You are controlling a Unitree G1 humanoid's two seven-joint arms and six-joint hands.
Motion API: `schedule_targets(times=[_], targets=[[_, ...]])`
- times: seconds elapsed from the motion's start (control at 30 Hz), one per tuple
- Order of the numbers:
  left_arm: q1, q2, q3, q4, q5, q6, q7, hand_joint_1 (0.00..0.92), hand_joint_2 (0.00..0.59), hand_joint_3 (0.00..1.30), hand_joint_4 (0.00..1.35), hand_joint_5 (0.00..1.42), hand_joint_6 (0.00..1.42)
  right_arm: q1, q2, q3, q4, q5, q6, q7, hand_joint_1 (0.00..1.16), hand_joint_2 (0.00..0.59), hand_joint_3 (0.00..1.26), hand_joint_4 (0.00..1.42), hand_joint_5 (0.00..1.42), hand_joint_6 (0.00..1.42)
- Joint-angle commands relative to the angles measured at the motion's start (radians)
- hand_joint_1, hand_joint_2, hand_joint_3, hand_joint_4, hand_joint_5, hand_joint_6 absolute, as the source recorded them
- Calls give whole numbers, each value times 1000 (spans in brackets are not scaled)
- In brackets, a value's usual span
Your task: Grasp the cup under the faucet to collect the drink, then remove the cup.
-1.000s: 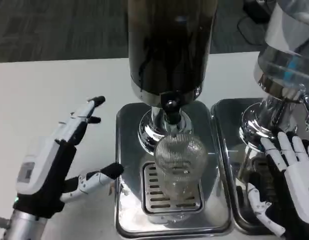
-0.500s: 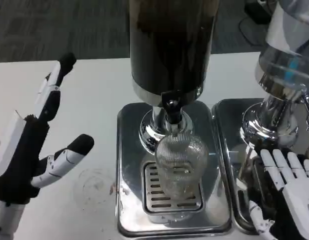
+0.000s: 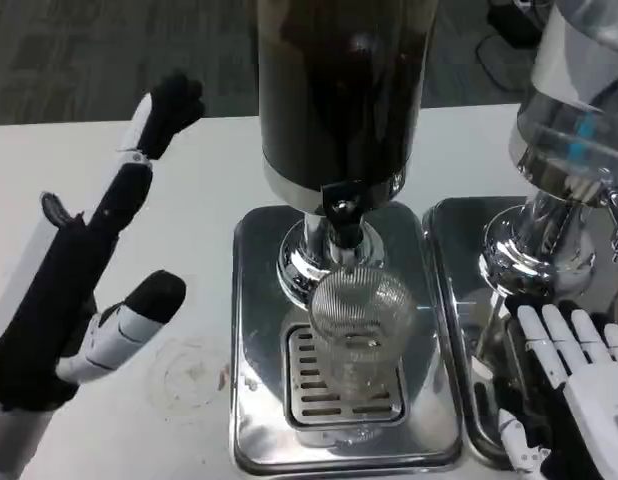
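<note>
Under one faucet (image 3: 341, 215) stands one cup (image 3: 361, 325), seemingly empty; two hands apart.

**Observer:** What finishes are you reading off the head view?

**Operator:** Just right of my left hand (image 3: 69, 300), whose shells look like smooth plastic, white and matt black, I see the cup (image 3: 361, 325): clear, finely ribbed, glassy. It stands on a slotted grille in a polished metal tray (image 3: 251, 330), mirror-bright. The faucet (image 3: 341, 215) above it is glossy chrome with a black knob.

**Observer:** And the dispenser (image 3: 339, 90)?

**Operator:** A dark, shiny transparent tank with a chrome band. Beside my right hand (image 3: 579, 385), also white plastic, the second dispenser (image 3: 574, 130) looks clear and chromed. The table (image 3: 179, 200) is matt white, faintly stained near my left hand.
</note>
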Motion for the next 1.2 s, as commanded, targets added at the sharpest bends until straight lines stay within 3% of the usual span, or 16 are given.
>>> schedule_targets(times=[0.03,0.33,0.63,1.2], targets=[[7,21,-4,-40,-85,24,-109,0,197,0,0,49,6,-10,15,4,14,2,-4,-9,70,531,0,0,0,0],[-110,-23,-40,-51,-274,198,-392,0,177,11,0,79,29,-18,52,15,20,-17,11,-13,77,543,0,0,0,0],[-165,-87,-17,-56,-327,287,-568,0,179,32,0,89,37,-24,81,27,24,-28,31,-10,82,544,0,0,0,0],[-197,-167,12,-62,-316,424,-720,0,194,82,0,101,41,-9,105,34,17,-34,47,-17,86,545,0,0,0,0]])
